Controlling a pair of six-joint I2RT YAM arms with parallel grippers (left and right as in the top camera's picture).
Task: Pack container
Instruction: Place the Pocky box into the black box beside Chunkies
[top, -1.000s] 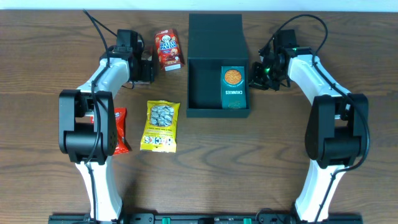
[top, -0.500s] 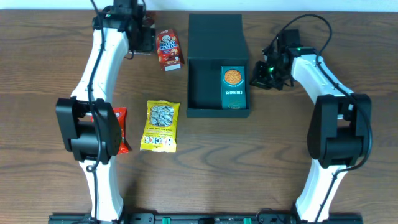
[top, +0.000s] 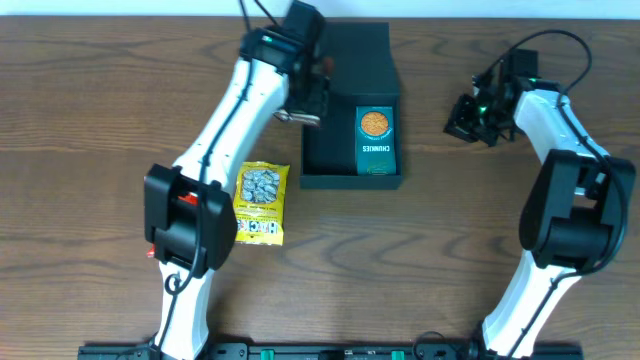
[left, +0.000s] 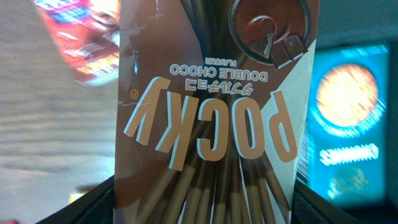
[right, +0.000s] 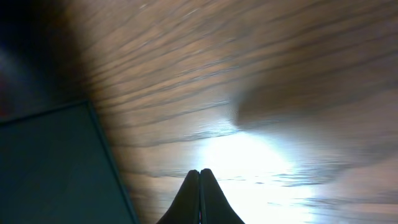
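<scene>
Left gripper (top: 312, 90) has swung from the far-left corner of the table (top: 450, 260) to the left wall of the container (top: 350, 181), clamped on a Pocky Double Choco box (left: 208, 118). Container sits at far-edge centre, Chunkies carton (top: 374, 142) inside. Right gripper (top: 465, 118) has backed off rightward, fingers pressed together, empty. Drop-in likely next.

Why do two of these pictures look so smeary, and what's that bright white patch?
Left wrist view: the Pocky box is close and readable, everything behind it smeared, the teal carton glowing. Right wrist view: streaky wood with white glare on the table. Overhead view: crisp except for the blurred left arm, evenly lit.
</scene>
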